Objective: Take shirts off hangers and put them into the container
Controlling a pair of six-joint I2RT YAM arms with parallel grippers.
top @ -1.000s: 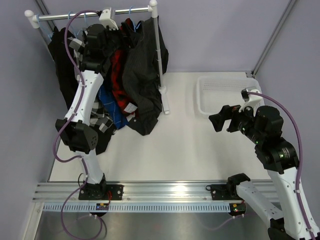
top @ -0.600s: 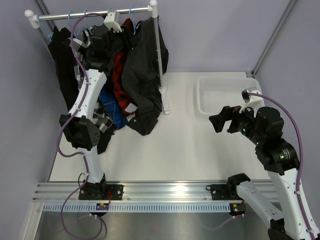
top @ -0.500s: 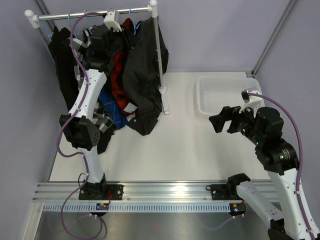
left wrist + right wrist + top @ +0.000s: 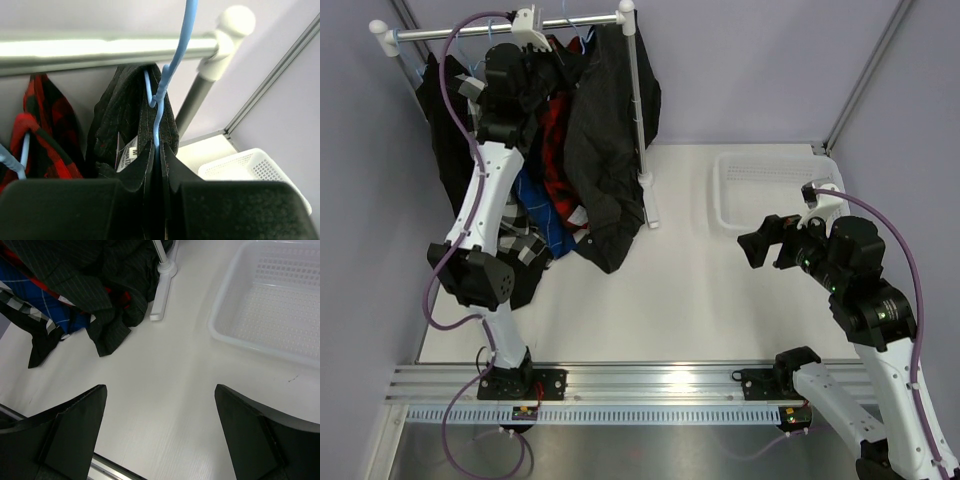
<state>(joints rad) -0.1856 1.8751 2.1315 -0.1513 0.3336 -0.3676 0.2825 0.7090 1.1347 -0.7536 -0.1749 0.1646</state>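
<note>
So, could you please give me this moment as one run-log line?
left pincer: shut on hanger of charcoal shirt, by rail | right pincer: open, empty, above table | basket: empty

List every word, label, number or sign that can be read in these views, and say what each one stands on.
Dark print on the neck tag in the collar of the grey shirt, by the blue hanger: only an 'M' can be read.
No text shows on the basket or the rail.
</note>
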